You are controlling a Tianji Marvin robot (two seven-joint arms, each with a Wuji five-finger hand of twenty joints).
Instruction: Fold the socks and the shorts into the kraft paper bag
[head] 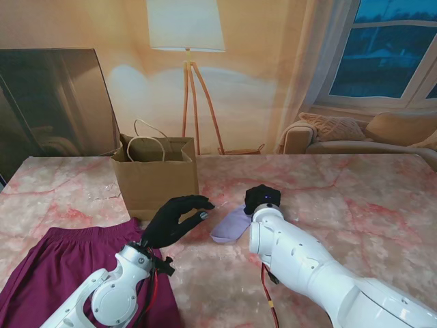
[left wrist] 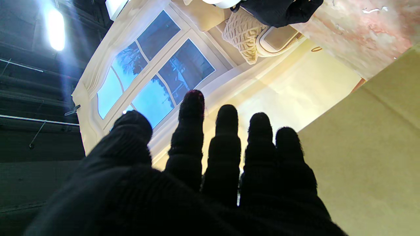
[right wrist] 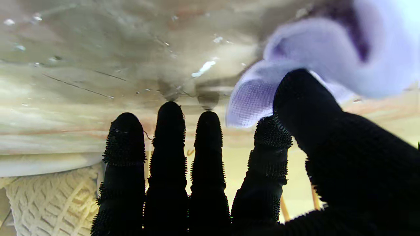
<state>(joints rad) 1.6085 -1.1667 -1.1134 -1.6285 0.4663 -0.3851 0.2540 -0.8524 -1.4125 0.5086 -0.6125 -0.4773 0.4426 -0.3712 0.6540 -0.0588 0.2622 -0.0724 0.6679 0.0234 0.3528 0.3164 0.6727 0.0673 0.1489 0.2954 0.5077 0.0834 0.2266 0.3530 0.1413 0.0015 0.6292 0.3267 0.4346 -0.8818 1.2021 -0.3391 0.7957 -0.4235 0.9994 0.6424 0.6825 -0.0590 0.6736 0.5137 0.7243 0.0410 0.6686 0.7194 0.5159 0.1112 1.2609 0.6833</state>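
The kraft paper bag [head: 153,179] stands open and upright at the middle left of the table. My left hand [head: 176,220] hovers just in front of it, open, fingers apart and holding nothing; the bag's side [left wrist: 364,147] fills that wrist view beside the fingers [left wrist: 226,131]. A lavender sock [head: 231,226] lies to the bag's right. My right hand [head: 263,197] is at its far end, thumb and forefinger [right wrist: 272,131] still part open at the sock's edge [right wrist: 249,105], the other fingers straight. Maroon shorts [head: 54,273] lie spread at the near left, partly under my left arm.
The pink marble table [head: 355,198] stretches wide to the right. A floor lamp, a sofa and a window are a backdrop beyond the far edge. A dark panel [head: 54,102] stands behind the table's far left corner.
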